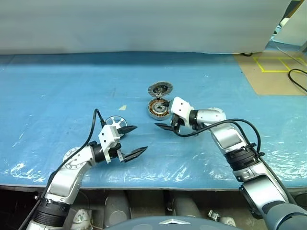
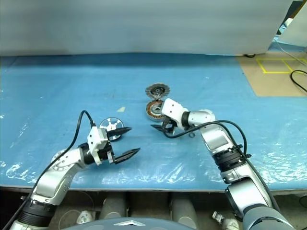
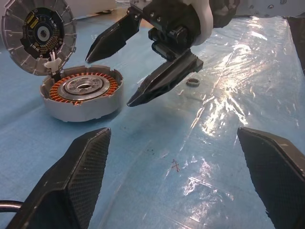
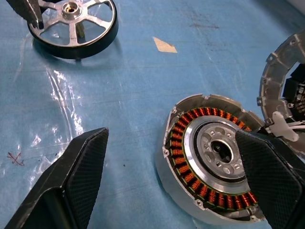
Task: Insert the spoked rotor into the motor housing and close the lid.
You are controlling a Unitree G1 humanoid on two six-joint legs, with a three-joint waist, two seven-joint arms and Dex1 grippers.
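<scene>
**Inspector:** Spoked rotor [image 1: 115, 121] lies beside left gripper [image 1: 132, 140], fingers spread, empty. Motor housing [image 1: 157, 108] at rotor's two o'clock, lid [image 1: 159, 89] hinged open.

**Operator:** Right gripper [image 1: 166, 117] spread, near the housing. Advise seating the rotor level

Blue plastic-covered table [image 1: 57, 91]. Motor housing [image 1: 157, 108] near the middle, copper windings up; lid [image 1: 159, 89] just behind it, touching its far edge. Right gripper [image 1: 169, 120] beside the housing, fingers apart, empty. Spoked rotor [image 1: 113, 121] lies flat behind the left gripper [image 1: 133, 141], fingers spread, empty.
</scene>
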